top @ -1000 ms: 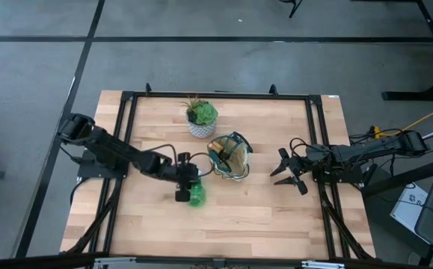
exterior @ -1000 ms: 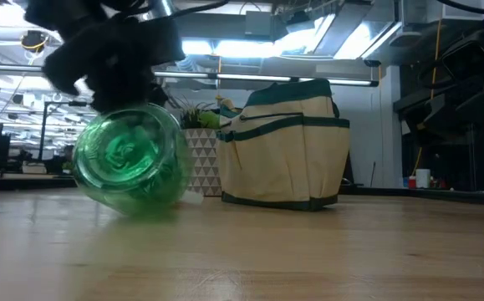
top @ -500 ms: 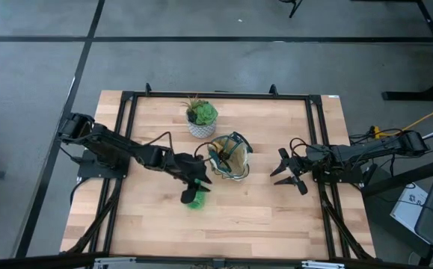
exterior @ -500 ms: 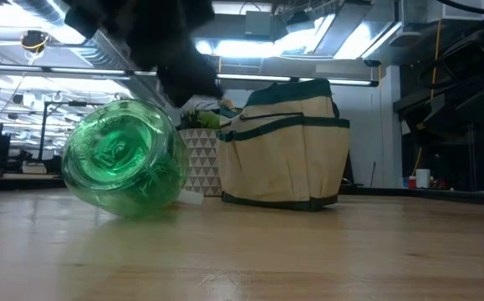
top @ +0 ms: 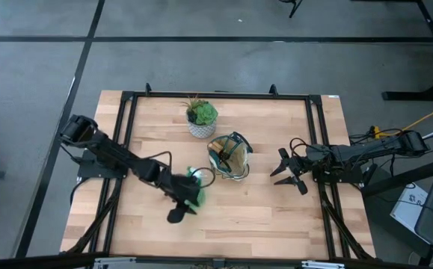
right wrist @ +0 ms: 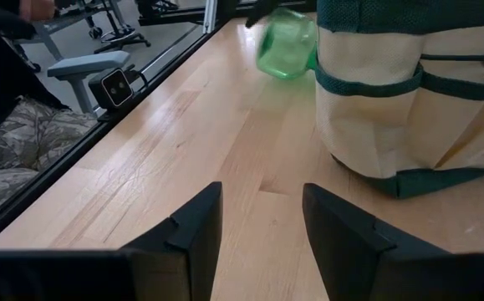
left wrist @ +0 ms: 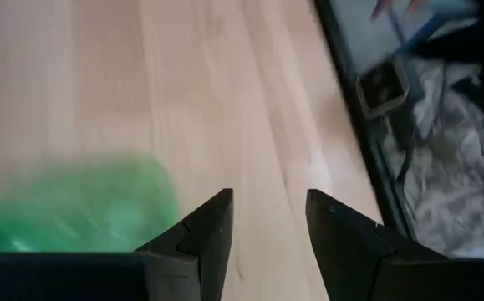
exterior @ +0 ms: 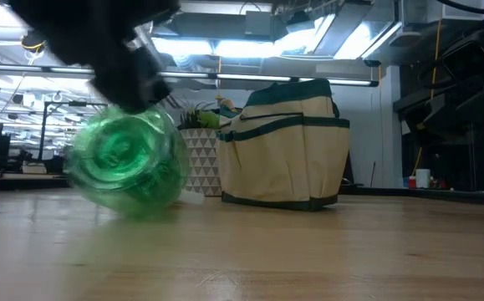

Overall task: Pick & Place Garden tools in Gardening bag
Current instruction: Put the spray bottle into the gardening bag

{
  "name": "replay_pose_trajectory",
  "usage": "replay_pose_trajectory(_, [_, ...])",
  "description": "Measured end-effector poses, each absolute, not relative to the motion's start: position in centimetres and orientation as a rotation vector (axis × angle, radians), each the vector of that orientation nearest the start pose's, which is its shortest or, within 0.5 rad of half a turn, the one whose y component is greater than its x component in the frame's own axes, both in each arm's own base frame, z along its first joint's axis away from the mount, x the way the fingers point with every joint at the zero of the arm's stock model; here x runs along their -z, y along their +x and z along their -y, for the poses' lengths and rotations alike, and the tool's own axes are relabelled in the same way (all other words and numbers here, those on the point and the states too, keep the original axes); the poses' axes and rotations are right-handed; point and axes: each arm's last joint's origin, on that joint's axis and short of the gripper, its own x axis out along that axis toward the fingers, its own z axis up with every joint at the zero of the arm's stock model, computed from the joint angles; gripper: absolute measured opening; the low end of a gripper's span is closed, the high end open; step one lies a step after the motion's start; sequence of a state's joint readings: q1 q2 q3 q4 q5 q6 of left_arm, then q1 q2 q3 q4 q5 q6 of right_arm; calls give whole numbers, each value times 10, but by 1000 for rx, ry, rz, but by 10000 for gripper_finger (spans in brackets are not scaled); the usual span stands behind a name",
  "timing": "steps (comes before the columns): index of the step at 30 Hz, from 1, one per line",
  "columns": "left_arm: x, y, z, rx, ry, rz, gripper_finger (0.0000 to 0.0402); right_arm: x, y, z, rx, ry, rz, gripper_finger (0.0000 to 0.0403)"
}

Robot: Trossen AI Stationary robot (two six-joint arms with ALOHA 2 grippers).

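Your left gripper (top: 177,214): open, empty, beside the green spray bottle (top: 194,193) lying on the bench (top: 261,217). Right gripper (top: 285,173): open, empty, facing the gardening bag (top: 229,156).

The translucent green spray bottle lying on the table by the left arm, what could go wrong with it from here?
1. The translucent green spray bottle lies on its side beside the left gripper, whose open fingers hold nothing; a nudge could roll it away across the wooden table.
2. It lies close to the tan fabric gardening bag; a rushed grab might bump the bag.
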State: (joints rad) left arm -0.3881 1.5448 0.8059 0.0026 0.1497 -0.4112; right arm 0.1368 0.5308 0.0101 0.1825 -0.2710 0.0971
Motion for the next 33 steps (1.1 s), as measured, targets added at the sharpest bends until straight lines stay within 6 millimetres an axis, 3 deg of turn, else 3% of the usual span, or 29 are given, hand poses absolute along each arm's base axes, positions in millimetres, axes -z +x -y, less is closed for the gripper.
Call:
replay_pose_trajectory(7, [-165,256,117,160,-410,-1162,148,-136,123,-25,-388,118,-359,169])
replay_pose_trajectory(11, [-159,246,107,4,-348,-1257,148,-136,123,-25,-388,118,-359,169])
replay_pose_trajectory(21, [-182,238,119,98,-411,-1175,140,-136,123,-25,-388,118,-359,169])
replay_pose_trajectory(26, [-202,240,130,89,-304,-918,120,-136,123,-25,-390,118,-359,169])
replay_pose_trajectory(29, [-203,242,133,39,-226,-833,106,-136,123,-25,-390,118,-359,169])
replay_pose_trajectory(33, [-191,248,134,8,-222,-867,90,-136,123,-25,-390,118,-359,169])
